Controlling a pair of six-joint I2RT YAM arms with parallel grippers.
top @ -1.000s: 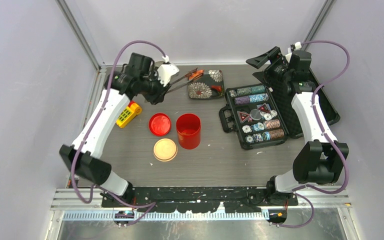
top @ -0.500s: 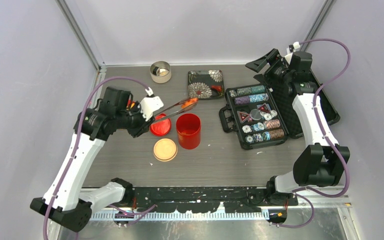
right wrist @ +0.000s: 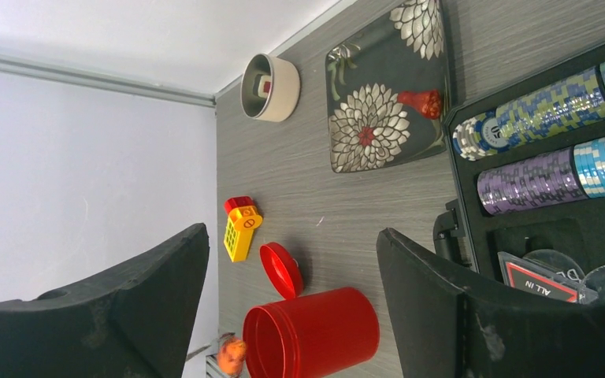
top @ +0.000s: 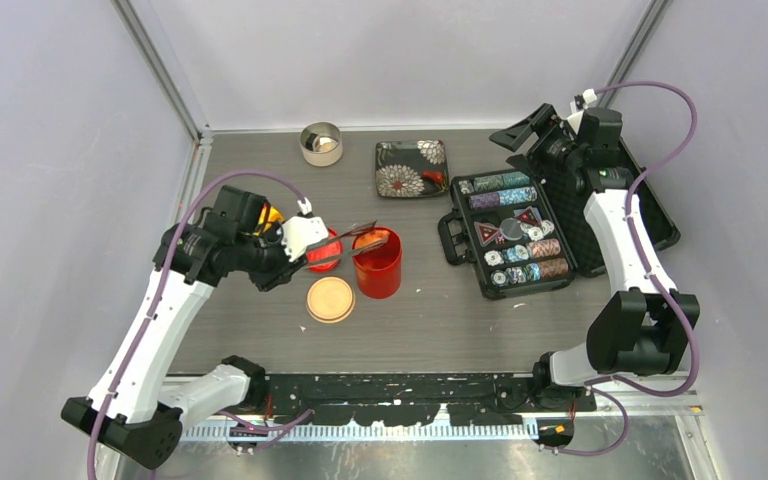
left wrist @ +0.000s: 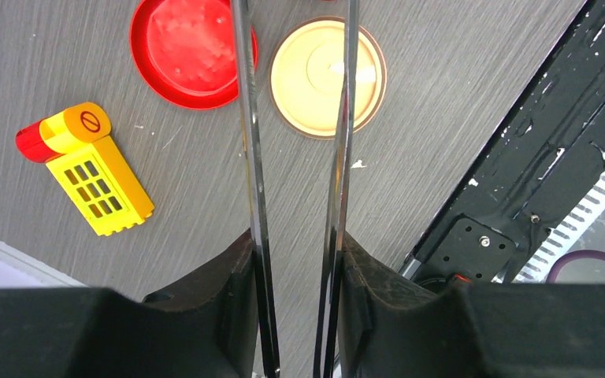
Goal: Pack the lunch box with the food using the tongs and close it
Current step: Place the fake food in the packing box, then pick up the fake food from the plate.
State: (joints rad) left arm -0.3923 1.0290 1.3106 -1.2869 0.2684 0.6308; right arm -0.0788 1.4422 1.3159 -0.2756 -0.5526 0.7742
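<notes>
tongs (left wrist: 250, 157): tips cut at 12 o'clock, joint lost at 6 o'clock inside left gripper (left wrist: 295, 264) | block (top: 268, 215): partly behind left arm (top: 175, 300) in top view | food (right wrist: 234, 353): too small to identify | canister (top: 377, 268): contents unclear | case (right wrist: 543, 232): cut at 3 o'clock

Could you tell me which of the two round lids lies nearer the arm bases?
The flat beige disc lid; the round red lid lies farther back.

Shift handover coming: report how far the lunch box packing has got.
Done: the red canister stands open, its red lid lying beside it. In hand: the left tool grips the tongs, holding an orange food piece at the canister's mouth. Left: drop it in, fetch the red piece from the floral plate, then put the red lid on.
</notes>
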